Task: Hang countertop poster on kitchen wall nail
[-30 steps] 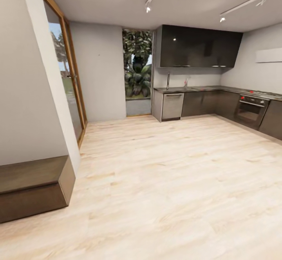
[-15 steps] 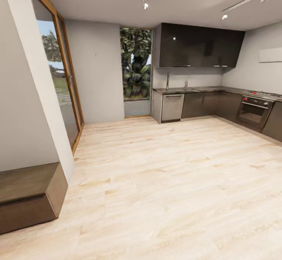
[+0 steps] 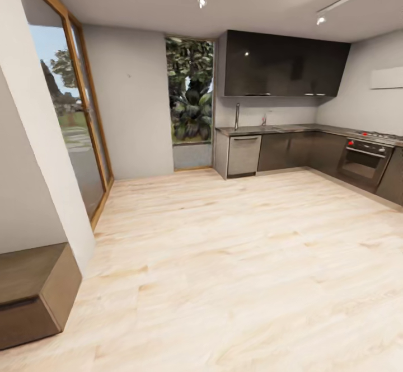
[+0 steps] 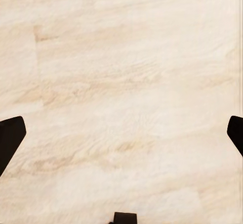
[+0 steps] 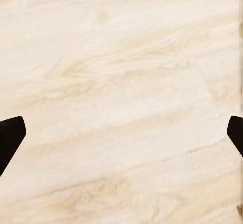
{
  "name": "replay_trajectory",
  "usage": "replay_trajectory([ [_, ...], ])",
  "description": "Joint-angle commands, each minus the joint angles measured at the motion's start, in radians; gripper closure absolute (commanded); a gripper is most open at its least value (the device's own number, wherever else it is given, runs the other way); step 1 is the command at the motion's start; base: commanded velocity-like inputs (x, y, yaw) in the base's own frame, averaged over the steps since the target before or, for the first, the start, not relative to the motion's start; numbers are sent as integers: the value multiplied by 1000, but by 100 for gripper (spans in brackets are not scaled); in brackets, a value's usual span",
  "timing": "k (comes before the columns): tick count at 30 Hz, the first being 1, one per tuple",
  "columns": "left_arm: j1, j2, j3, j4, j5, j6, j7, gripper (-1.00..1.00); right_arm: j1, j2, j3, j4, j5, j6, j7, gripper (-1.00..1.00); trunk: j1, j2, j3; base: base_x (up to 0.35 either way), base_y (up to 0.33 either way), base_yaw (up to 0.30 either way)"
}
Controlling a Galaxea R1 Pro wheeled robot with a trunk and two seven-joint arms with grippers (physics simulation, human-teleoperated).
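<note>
Wide open pale wood floor (image 3: 235, 260) btwn robot & kitchen countertop (image 3: 291, 128), low dark wooden bench (image 3: 33, 293) + white wall corner (image 3: 39, 154) crowding near left, oven (image 3: 364, 159) & dark cabinets (image 3: 291, 151) lining far right

The head camera moves forward: the glass door (image 3: 67, 131) takes more of the left side, the brown box (image 3: 33, 293) slides toward the lower left corner, and the kitchen bench (image 3: 280, 129) with its oven (image 3: 362, 156) shifts slightly.
</note>
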Motion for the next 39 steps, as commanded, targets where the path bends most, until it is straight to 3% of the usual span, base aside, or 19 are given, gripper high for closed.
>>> replay_trajectory([
  [1,0,0,1,-1,0,-1,1,-100,-1,0,0,1,1,-3,0,-100,1,0,-1,287,-167,-110],
  [39,0,0,1,-1,0,-1,1,-100,-1,1,1,1,4,-3,-2,-100,1,0,-1,330,-17,-26],
])
